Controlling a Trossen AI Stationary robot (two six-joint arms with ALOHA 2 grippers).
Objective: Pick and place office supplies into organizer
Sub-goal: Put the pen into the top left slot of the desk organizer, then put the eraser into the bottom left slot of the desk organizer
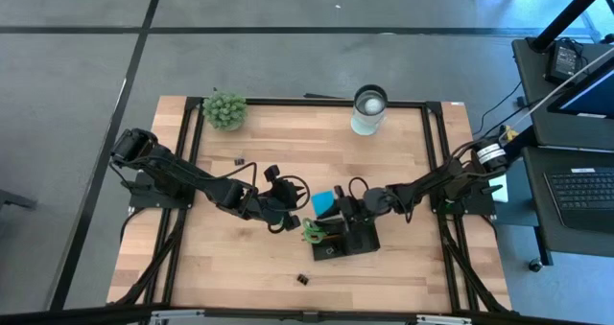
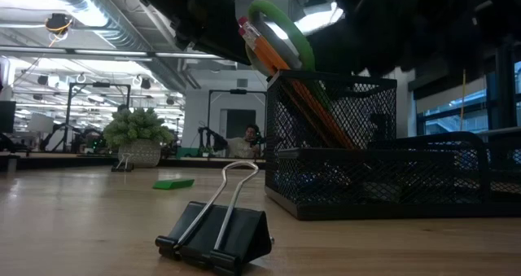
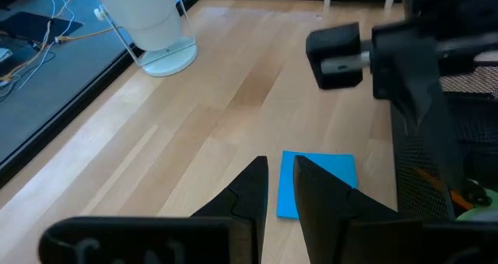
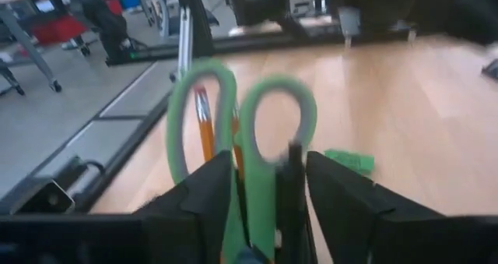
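Note:
The black mesh organizer (image 1: 357,239) stands near the table's middle. Its tall cup (image 2: 330,129) holds green-handled scissors (image 4: 276,116), orange pencils (image 4: 204,124) and a black pen (image 4: 293,178), all upright. My right gripper (image 4: 270,161) is open and comes in level from the right, its fingers on either side of the scissors' handles and the pen. My left gripper (image 3: 280,167) hangs above the table left of the organizer with a narrow gap and nothing in it. Below it, the blue note pad (image 3: 319,182) lies flat. A green block (image 2: 173,183) lies farther back. My right gripper has one finger (image 4: 206,198) beside the scissors' left handle loop (image 4: 180,116) and the other finger (image 4: 342,202) beside the pen. I cannot tell whether either finger touches them. The scissors and pen stand upright in the organizer's cup.
A black binder clip (image 2: 216,231) lies near the table's front edge, and a smaller clip (image 1: 239,160) lies at the far left. The fuzzy plant ball (image 1: 224,109) and the white cup (image 1: 369,109) stand along the far edge. Bare wood lies left and right of the organizer.

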